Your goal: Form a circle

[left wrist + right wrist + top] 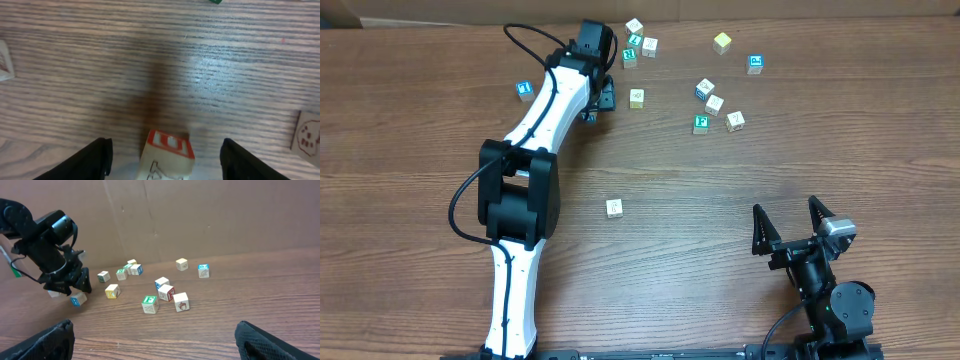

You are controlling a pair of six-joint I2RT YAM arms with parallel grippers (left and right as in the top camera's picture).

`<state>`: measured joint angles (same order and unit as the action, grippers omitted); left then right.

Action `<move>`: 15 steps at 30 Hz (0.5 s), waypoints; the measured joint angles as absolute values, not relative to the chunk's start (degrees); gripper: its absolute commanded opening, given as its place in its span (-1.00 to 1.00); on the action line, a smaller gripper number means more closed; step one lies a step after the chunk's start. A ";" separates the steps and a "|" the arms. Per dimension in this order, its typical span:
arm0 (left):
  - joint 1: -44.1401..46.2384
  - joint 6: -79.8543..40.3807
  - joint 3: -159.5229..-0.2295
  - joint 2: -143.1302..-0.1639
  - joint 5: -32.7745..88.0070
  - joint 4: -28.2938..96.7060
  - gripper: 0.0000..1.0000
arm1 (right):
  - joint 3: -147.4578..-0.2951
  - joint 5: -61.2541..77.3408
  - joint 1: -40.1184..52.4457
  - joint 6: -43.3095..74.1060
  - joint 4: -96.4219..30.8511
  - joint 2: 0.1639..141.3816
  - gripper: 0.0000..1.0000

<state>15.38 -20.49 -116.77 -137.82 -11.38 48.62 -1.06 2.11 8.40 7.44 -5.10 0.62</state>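
Circle cubes point(635, 40) tiny – left gripper point(166, 160) spread around 1 cut-off cube point(170, 146); right gripper point(798, 222) splayed

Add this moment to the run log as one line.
left tool: open, astride red-topped block | right tool: open, empty, parked at near edge | other blocks: scattered, unarranged

This looks like a robotics lab or test bench rather than a home, though little beyond the table shows. A white robot arm point(542, 120) and a black robot arm point(835, 300) are mounted at the near edge of a wood-grain table point(410, 130). A plain cardboard wall point(200, 215) closes off the far side. Small lettered wooden blocks point(614, 207) lie scattered, mostly toward the far middle.
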 measured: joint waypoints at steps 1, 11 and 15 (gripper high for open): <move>15.38 -20.45 -116.29 -137.82 -11.38 47.99 0.16 | -1.06 2.11 8.40 7.44 -5.13 0.62 1.00; 15.38 -19.79 -114.78 -137.82 -11.31 46.65 -0.27 | -1.06 2.11 8.40 7.46 -5.13 0.62 1.00; 15.38 -19.68 -114.78 -137.82 -11.33 46.65 -0.31 | -1.06 2.11 8.38 7.44 -5.10 0.62 1.00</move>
<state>15.38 -19.68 -114.78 -137.82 -11.33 46.65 -1.06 2.11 8.38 7.44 -5.10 0.62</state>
